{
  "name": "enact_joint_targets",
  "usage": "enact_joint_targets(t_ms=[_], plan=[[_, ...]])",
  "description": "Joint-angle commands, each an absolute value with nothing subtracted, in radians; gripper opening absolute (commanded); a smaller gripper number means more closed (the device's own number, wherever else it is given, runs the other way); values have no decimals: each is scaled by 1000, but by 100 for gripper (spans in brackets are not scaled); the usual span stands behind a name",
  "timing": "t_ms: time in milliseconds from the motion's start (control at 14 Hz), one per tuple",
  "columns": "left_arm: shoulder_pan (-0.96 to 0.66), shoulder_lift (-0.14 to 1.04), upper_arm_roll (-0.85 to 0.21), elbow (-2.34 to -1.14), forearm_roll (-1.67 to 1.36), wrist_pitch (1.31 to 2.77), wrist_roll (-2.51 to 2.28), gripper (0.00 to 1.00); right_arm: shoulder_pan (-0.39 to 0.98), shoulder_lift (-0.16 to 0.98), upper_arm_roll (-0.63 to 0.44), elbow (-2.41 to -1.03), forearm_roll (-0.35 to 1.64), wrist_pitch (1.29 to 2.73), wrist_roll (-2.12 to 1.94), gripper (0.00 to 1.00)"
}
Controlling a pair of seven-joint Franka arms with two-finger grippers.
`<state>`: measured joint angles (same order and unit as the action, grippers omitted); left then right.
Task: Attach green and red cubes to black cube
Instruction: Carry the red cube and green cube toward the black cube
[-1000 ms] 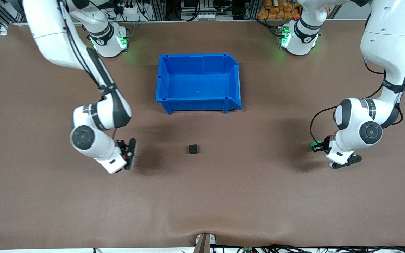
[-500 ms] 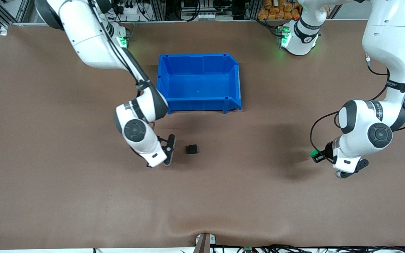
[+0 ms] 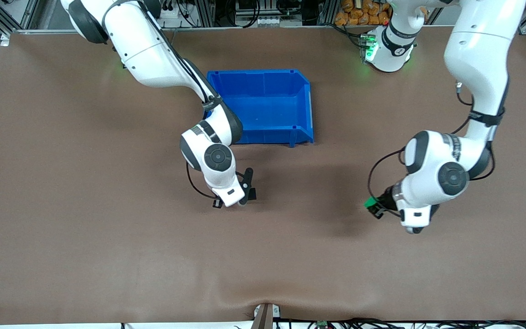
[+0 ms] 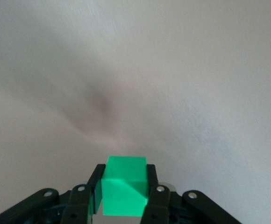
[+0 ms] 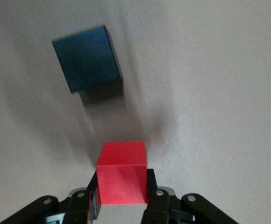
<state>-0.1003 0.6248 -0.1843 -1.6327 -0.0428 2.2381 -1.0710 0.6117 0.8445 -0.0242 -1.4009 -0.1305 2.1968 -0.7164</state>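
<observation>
Two arms reach out over the brown table (image 3: 62, 228), and we see each one carrying a cube. The right arm comes from its base, bends at the elbow beside the blue bin (image 3: 263, 105), and points its wrist down; its right tool (image 5: 121, 198) pinches the red cube (image 5: 122, 172) between its fingers. That tool hangs just beside the black cube (image 3: 251, 193), which rests on the table nearer to the front camera than the bin; in the right wrist view the black cube (image 5: 87, 58) lies close ahead of the red one, apart from it.

The left arm drops from its shoulder, folds at the elbow, and turns its wrist toward the middle of the table. Its left tool (image 3: 378, 208) is clamped on the green cube (image 3: 372, 204), held over bare table well apart from the black cube, toward the left arm's end. In the left wrist view we see the green cube (image 4: 124, 185) gripped on both sides by the fingers (image 4: 155, 198).
</observation>
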Motion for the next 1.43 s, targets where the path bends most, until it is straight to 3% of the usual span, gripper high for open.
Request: enact_joint_targets(t_ms=[0,214,429,714,786,857,929,1357], plan=[[-175,712,-178,-1524,-92,2230,-1208,0,630,891,-34,-1325,-153,2172,-695,8],[-247,773,-178,-1451,-97,2259,-1368,0,656,908,-34,-1316,-155,2172,-655,8],[-304,827,-178,-1427,-97,2359,-1523,0,669,917,-34,-1310,-155,2175,-652,9],[-365,841,-178,-1422,-97,2387,-1669,0,689,925,-34,-1310,-155,2181,-603,12],[-373,841,-178,-1420,-97,2394,-1699,0,692,927,-34,-1309,-153,2184,-595,18],[-391,842,-176,-1420,-97,2396,-1733,0,692,927,-34,-1308,-153,2184,-594,70],[-405,844,-178,-1417,-97,2396,-1765,0,689,928,-32,-1308,-153,2184,-595,100],[-468,893,-172,-1359,-97,2467,-1946,0,605,870,-32,-1321,-137,2169,-601,100]])
